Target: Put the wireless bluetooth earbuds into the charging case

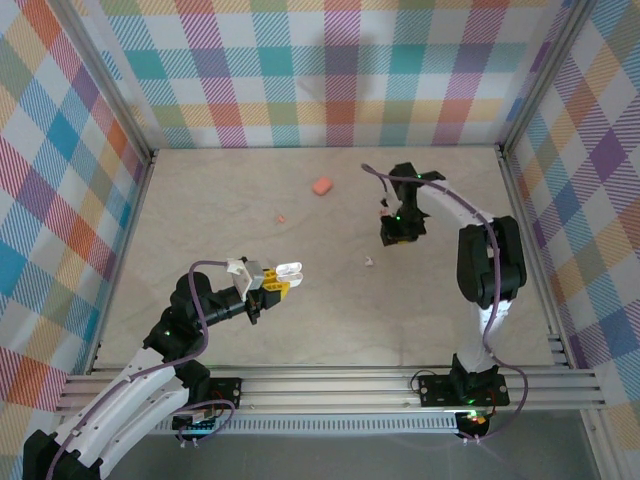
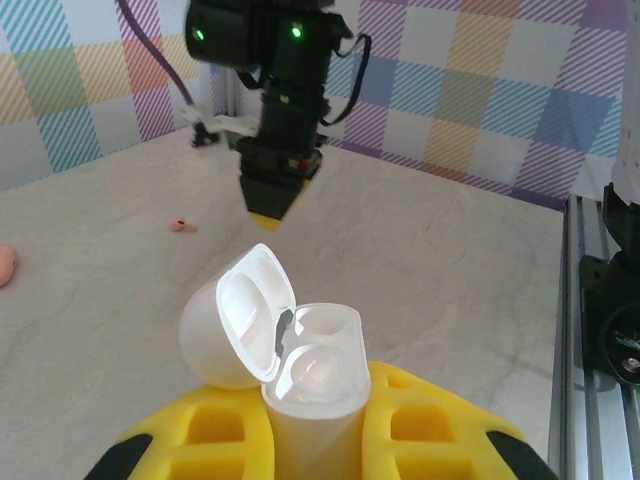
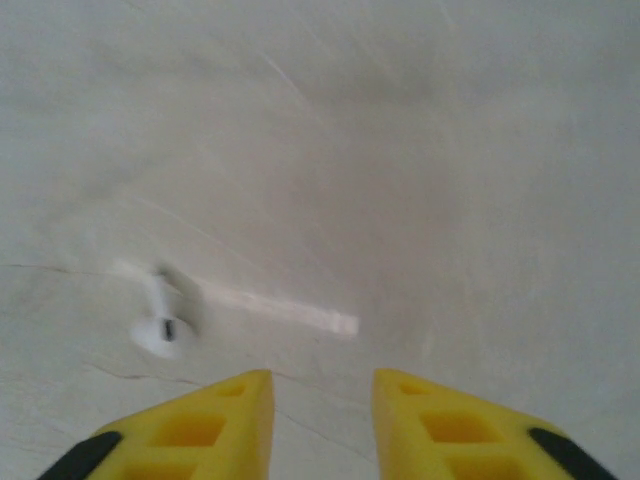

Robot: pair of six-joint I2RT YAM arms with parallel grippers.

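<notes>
My left gripper (image 1: 272, 287) is shut on a white charging case (image 2: 312, 385) that lies level between its yellow fingers (image 2: 430, 425), hinged lid (image 2: 240, 315) swung open to the left. Whether its wells hold anything I cannot tell. A white earbud (image 3: 160, 325) lies on the table just ahead and left of my right gripper (image 3: 322, 400), which hangs low over the table, open with nothing between its fingers. From above, that earbud (image 1: 369, 262) lies near-left of the right gripper (image 1: 398, 238). A salmon-pink earbud (image 1: 280, 218) lies further left, also in the left wrist view (image 2: 181, 225).
A salmon-pink case (image 1: 321, 186) lies closed near the back middle of the table. Checkered walls enclose the table on three sides, and an aluminium rail (image 1: 330, 385) runs along the near edge. The right arm (image 2: 285, 90) stands to the right of the held case.
</notes>
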